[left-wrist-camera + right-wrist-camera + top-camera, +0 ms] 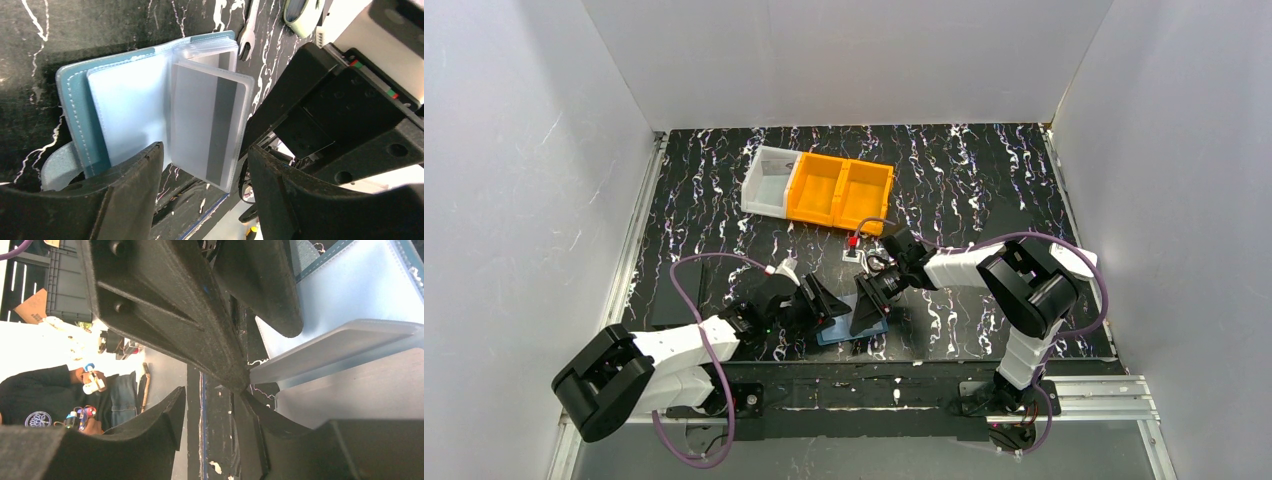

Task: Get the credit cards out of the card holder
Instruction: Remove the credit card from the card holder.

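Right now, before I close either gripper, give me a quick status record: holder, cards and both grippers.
card holder: open on the table, clear sleeves fanned upward
credit card: one visible, grey with a dark stripe, inside a raised sleeve
left gripper: open, fingers on either side of that sleeve's lower edge
right gripper: open, close beside the sleeves; contact unclear

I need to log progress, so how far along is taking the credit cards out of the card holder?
Done: the card holder lies open, clear pockets fanned up. In hand: the left gripper is open astride one pocket with a striped credit card still inside; the right gripper, open, sits beside it. Left: pulling out that card and any others; no freed card is in view.
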### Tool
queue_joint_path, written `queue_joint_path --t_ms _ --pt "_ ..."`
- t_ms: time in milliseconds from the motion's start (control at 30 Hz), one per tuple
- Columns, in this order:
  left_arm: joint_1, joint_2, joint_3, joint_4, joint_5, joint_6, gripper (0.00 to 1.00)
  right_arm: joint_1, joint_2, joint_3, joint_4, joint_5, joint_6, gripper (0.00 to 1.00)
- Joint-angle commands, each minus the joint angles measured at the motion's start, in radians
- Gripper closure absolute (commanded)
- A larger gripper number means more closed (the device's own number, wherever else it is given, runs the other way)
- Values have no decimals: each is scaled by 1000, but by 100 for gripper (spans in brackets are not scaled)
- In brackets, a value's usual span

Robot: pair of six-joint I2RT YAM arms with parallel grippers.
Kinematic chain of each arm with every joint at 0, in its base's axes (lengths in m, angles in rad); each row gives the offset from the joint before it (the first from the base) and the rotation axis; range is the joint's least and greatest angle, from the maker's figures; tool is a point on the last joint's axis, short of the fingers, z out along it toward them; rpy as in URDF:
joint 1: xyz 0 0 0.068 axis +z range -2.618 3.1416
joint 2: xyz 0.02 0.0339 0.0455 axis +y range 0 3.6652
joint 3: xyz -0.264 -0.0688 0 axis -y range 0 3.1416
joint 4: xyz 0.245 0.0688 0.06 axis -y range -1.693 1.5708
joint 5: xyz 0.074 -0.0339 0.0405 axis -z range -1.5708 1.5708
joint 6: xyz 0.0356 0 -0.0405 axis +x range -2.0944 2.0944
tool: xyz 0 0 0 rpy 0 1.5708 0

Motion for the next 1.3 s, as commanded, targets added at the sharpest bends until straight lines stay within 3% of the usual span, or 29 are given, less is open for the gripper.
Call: queue_joint_path --t_ms 0,400,633,767,1267 --pt "7 -19 -25 0 -12 -6 39 6 13 42 -21 -29 -32 50" --pt "11 -14 -45 0 -21 -5 57 8 19 66 -99 -24 -108 45" --pt "20 -5 -72 0 -28 11 72 6 18 162 -405 16 -399 45" --pt "31 17 -76 0 -26 30 82 -1 3 176 -478 37 -485 45" --pt "59 -47 -90 1 -12 80 81 -45 -18 166 -481 91 -499 45"
